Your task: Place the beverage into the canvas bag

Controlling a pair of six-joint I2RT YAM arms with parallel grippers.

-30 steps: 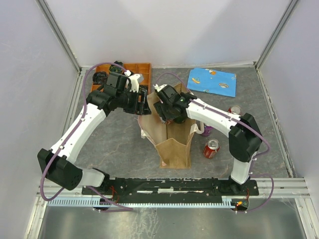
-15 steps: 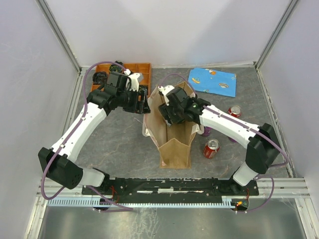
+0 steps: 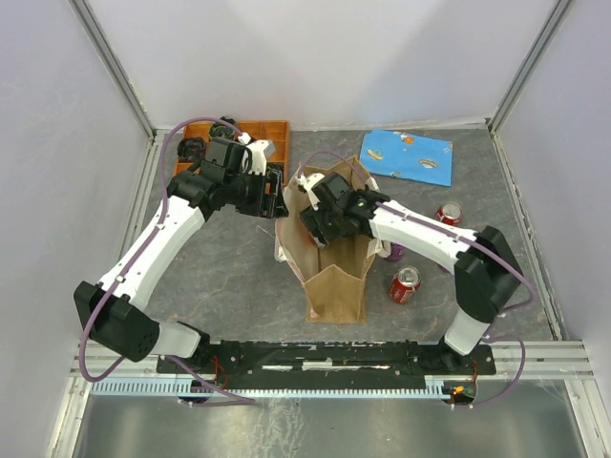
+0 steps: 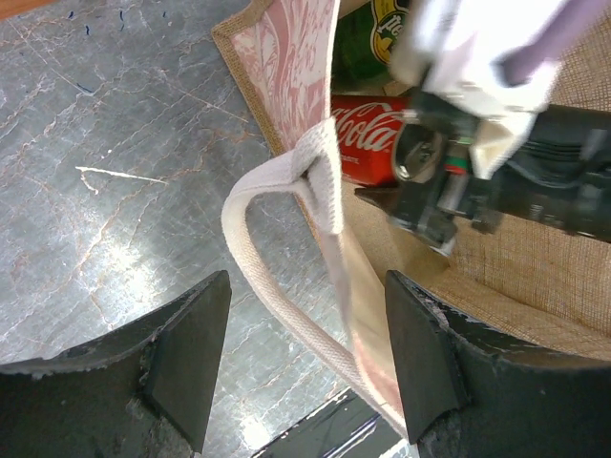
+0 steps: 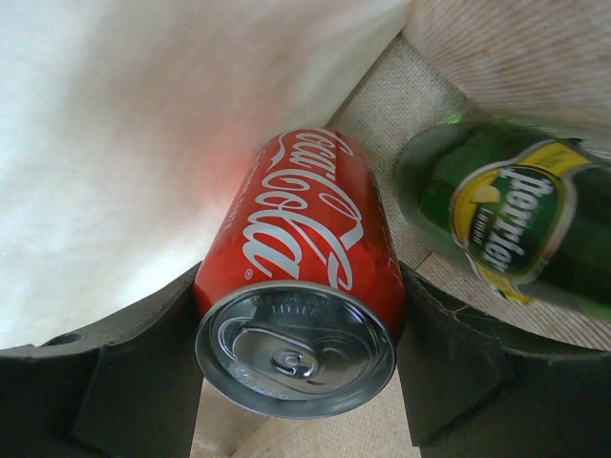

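Observation:
The tan canvas bag [image 3: 336, 279] stands open in the middle of the table. My right gripper [image 3: 323, 221] is down inside its mouth, shut on a red Coca-Cola can [image 5: 304, 286], fingers [image 5: 449, 363] pressed on both sides. A green Perrier bottle [image 5: 506, 224] lies in the bag beside it. My left gripper [image 4: 305, 367] is open, its jaws straddling the bag's left wall [image 4: 286, 67] and white handle [image 4: 272, 253]. The left wrist view shows the red can [image 4: 368, 138] and the right gripper [image 4: 449, 191] inside the bag.
A red can [image 3: 406, 283] lies on the table right of the bag, another [image 3: 449, 211] farther back, and a purple item [image 3: 396, 250] sits by the bag. A blue cloth [image 3: 406, 156] lies at the back right. An orange tray [image 3: 267, 132] is at the back left.
My right gripper has sunk slightly lower and leftward into the bag with the red can, and its elbow has swung. The left arm has stayed at the bag's rim.

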